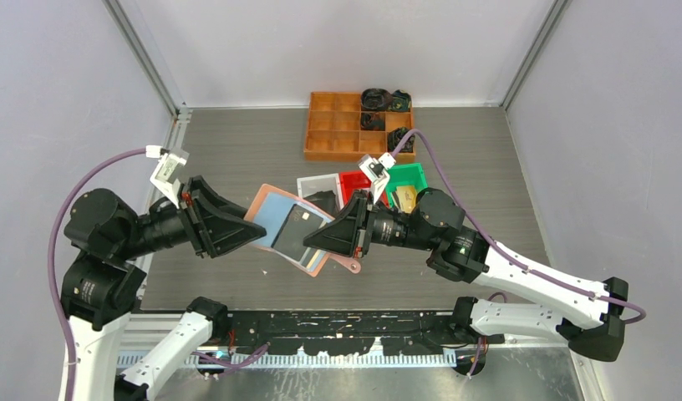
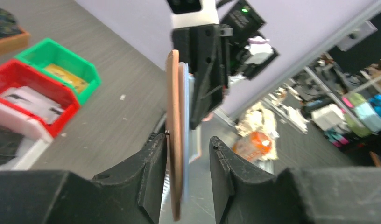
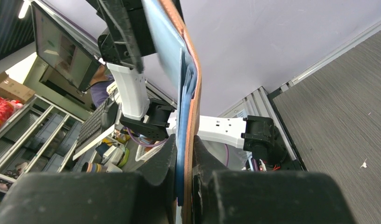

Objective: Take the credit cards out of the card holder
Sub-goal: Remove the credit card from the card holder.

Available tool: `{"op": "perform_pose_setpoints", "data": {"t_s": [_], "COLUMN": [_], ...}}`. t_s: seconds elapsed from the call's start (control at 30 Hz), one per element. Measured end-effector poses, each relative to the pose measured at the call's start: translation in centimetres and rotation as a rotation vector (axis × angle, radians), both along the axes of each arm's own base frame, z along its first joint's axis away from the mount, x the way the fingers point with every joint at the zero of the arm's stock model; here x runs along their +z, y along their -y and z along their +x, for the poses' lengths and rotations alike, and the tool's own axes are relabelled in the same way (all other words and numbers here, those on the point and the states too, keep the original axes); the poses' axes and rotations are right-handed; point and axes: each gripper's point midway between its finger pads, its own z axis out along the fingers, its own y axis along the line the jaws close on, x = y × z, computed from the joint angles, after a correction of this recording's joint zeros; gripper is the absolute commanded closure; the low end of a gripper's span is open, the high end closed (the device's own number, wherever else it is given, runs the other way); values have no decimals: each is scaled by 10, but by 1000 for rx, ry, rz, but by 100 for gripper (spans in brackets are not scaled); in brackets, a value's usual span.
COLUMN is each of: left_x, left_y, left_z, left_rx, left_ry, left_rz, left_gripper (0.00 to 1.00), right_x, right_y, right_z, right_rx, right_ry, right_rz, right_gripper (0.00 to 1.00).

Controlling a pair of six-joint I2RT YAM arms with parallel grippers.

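Note:
The salmon-pink card holder hangs open in the air between my two grippers, above the table's middle. Its pale blue pockets face up, and a dark grey card sits in one of them. My right gripper is shut on the holder's right edge; in the right wrist view both fingers clamp the holder at its jaws. My left gripper is open around the left edge. In the left wrist view the holder rests against the left finger, with a gap to the right finger.
White, red and green bins stand just behind the holder. The green one holds a gold card. An orange compartment tray with black items is at the back. The bins also show in the left wrist view.

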Motion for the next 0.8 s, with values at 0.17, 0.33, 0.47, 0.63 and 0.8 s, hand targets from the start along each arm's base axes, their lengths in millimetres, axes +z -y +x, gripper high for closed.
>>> {"op": "perform_pose_setpoints", "data": {"t_s": [0.17, 0.33, 0.47, 0.63, 0.8], "left_x": [-18, -30, -33, -33, -36], "left_y": [-10, -16, -12, -8, -9], "left_z": [26, 31, 22, 8, 6], "left_rx": [146, 182, 125, 36, 17], "left_ry": [68, 107, 112, 114, 175], "left_rz": [83, 144, 146, 136, 180], "left_gripper": [65, 83, 93, 100, 100], "right_x": [0, -4, -9, -12, -15], "right_y": [0, -4, -8, -9, 5], "right_z": [0, 2, 2, 0, -6], "right_rx": [0, 2, 9, 27, 23], "right_ry": [-2, -5, -11, 7, 104], "right_rz": [-3, -14, -29, -36, -69], "right_gripper": [99, 98, 79, 43, 27]}}
